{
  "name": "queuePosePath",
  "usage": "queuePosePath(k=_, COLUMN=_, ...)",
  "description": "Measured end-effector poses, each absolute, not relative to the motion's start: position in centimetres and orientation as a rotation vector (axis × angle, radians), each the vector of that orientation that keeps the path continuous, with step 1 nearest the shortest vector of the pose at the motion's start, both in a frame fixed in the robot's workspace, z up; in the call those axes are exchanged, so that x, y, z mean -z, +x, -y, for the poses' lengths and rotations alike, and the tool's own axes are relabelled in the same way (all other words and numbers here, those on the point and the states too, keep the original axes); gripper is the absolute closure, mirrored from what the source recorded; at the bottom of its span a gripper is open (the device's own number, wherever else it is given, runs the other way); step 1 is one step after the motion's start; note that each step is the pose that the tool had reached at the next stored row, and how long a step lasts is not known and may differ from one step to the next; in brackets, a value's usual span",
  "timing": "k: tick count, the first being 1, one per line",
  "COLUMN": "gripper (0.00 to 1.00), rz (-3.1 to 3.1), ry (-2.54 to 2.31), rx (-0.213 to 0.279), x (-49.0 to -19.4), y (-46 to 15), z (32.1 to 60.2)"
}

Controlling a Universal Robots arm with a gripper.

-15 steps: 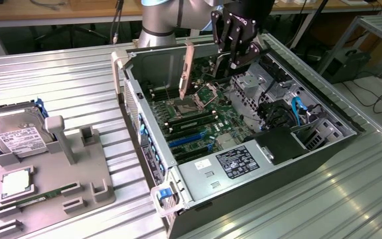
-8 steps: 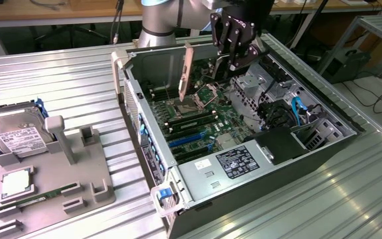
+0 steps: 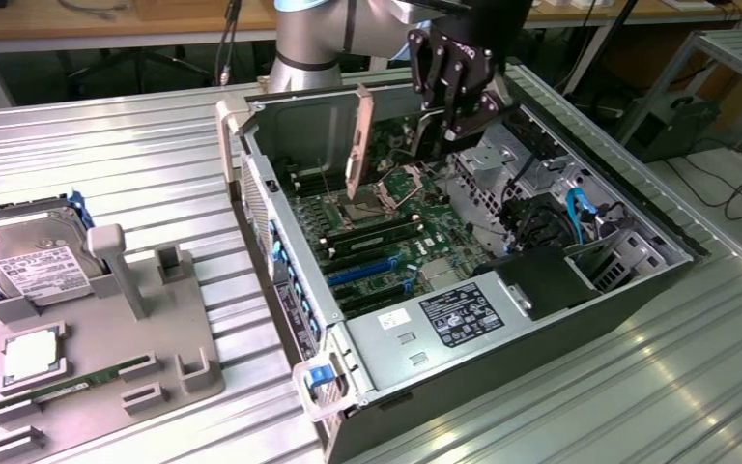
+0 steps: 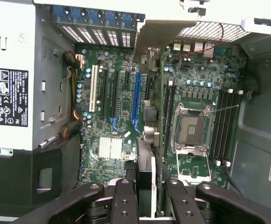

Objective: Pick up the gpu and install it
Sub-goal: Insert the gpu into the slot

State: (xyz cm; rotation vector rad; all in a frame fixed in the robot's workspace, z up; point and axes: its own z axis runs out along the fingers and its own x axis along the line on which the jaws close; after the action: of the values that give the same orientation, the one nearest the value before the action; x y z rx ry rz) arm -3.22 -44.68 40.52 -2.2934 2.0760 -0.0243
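The thin dark rectangular gpu card with pale bracket is being held upright by the black gripper, clamped on it, above the open grey computer case at upper centre.

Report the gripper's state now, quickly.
Gripper: closed on the gpu, holding it upright on edge above the motherboard inside the open computer case.
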Motion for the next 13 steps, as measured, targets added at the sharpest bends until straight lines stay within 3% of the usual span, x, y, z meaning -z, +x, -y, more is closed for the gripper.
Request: queuePosePath(k=13, gripper=0.72, rz=-2.076, ry=-2.293, rx=0.024, x=-40.02, y=-3.28, z=44.71)
